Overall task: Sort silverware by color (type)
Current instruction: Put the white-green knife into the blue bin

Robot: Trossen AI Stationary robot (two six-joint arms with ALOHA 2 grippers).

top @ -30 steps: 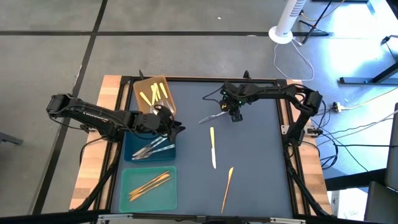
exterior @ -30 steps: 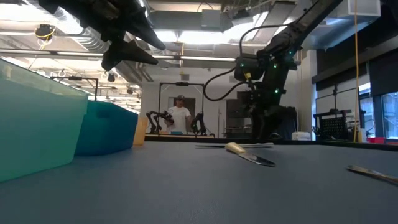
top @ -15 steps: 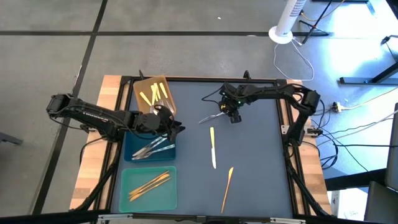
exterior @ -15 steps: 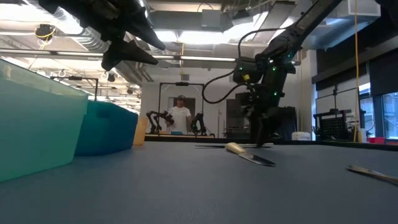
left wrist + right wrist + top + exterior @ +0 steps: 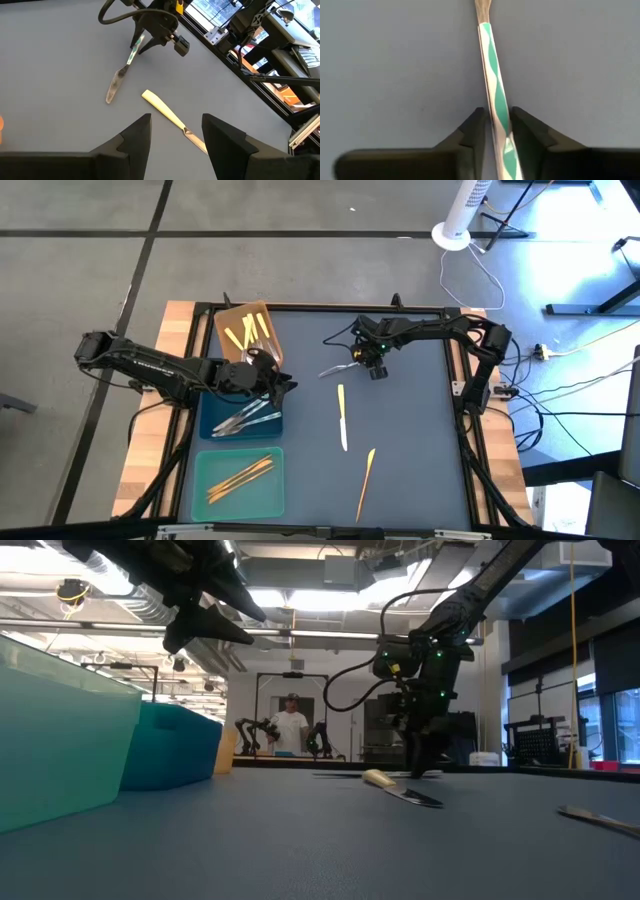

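On the left of the worktop (image 5: 400, 420), three trays sit in a column: a brown tray (image 5: 235, 318) holding yellow-handled utensils (image 5: 248, 332), a blue tray (image 5: 212, 420) holding silver-grey utensils (image 5: 245, 420), and a teal tray (image 5: 205, 475) holding orange-gold utensils (image 5: 240, 475). The left tool (image 5: 285, 385) hovers over the blue tray's inner edge with its fingers (image 5: 135, 142) spread and nothing between them. A silver knife (image 5: 338, 368) lies farther right at the far side of the worktop; the right tool (image 5: 366, 366) is down on its handle end, fingers (image 5: 472, 130) pressed against both sides of the handle. Nearer the middle, a yellow-handled knife (image 5: 343, 417) lies flat, apart from the silver one. An orange-gold utensil (image 5: 366, 483) lies beyond it toward the front edge.
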